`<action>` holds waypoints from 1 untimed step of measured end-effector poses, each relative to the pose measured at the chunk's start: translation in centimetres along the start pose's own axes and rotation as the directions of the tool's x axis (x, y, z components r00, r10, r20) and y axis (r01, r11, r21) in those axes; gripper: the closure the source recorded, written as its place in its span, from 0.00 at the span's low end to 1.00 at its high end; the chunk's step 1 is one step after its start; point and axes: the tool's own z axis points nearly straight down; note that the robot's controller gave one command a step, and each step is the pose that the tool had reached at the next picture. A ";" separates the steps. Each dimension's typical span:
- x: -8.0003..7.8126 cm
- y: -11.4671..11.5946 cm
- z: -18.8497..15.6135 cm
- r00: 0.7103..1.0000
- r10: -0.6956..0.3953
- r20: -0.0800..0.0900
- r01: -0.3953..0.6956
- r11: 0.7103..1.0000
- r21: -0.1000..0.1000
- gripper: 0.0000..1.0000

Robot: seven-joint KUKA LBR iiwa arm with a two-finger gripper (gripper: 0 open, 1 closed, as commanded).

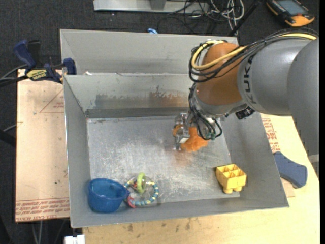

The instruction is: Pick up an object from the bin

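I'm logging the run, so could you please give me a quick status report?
Gripper low in mid-bin, against a small orange object; grasp unclear. Yellow block, blue cup, multicoloured ring toy well apart from the gripper. Nothing in the way.

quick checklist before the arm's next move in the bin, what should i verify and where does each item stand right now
1. Gripper is low over the bin floor, right of the middle: ok.
2. Orange thing lies right against the gripper: ok.
3. Orange thing is actually gripped: cannot tell, the contact is not visible.
4. Yellow block near the front right corner stands apart from the gripper: ok.
5. Blue cup and colourful ring toy at the front left are well out of the way: ok.
6. Back wall of the bin is not touched by the gripper: ok.
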 end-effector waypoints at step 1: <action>0.0 0.0 -1.0 1.000 0.000 0.000 0.000 1.000 0.000 1.00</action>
